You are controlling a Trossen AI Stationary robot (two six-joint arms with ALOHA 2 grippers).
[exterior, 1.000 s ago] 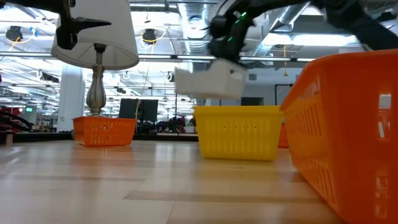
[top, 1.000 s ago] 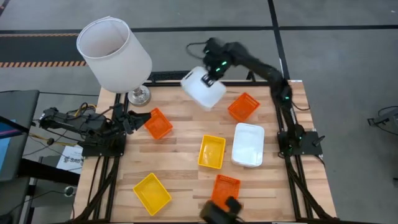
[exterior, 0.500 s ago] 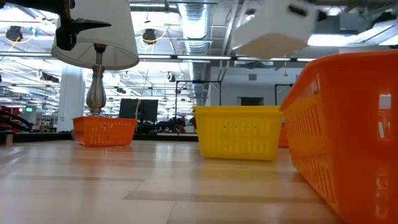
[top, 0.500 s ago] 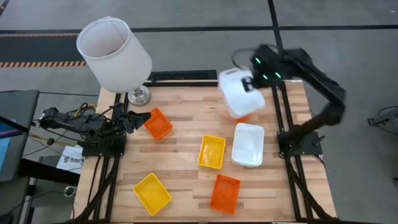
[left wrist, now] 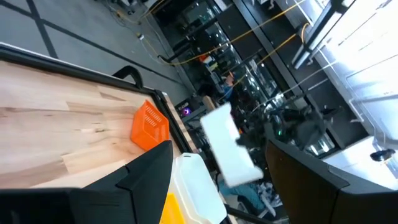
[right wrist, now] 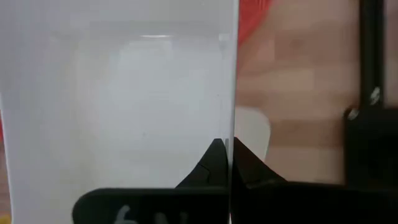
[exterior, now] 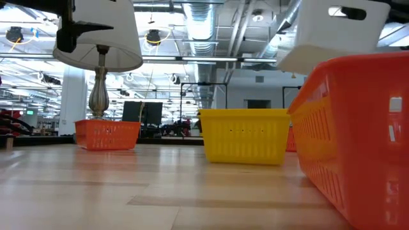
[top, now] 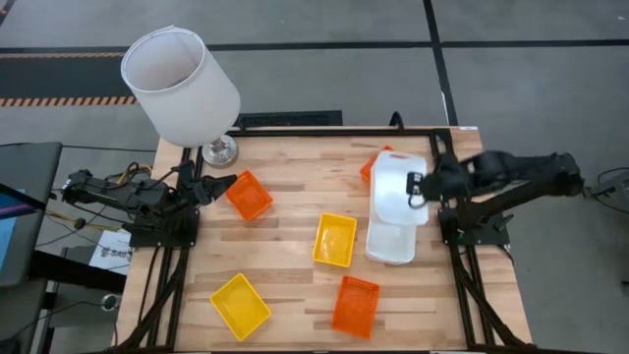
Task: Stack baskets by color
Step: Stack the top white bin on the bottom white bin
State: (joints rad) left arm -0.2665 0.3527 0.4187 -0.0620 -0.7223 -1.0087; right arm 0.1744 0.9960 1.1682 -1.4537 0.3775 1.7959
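My right gripper [top: 417, 187] is shut on a white basket [top: 395, 182] and holds it in the air over a second white basket [top: 389, 246] that rests on the table's right side. The held basket half hides an orange basket [top: 370, 165] behind it. Also on the table are a yellow basket [top: 334, 239], an orange one [top: 356, 305], a yellow one [top: 240, 305] and an orange one [top: 249, 195]. My left gripper [top: 224, 184] waits open at the left edge, pointing at that last orange basket. My right gripper pinches the white basket's side wall at its rim [right wrist: 231, 134], one finger [right wrist: 210, 163] inside the basket and one outside. The fingers come slanting down from the table's right side. The basket [exterior: 332, 29] hangs tilted, clear of the table and of the basket below.
A lamp with a big white shade [top: 182, 84] stands at the far left corner. The wooden tabletop [top: 285, 265] shows bare between the baskets. In the low view the near orange basket [exterior: 358, 134] fills the right side.
My right gripper has swung with the white basket from the table's far middle toward the right edge and nearer, rolling its wrist as it went. The basket, lifted all the while, now hangs over the white basket on the table.
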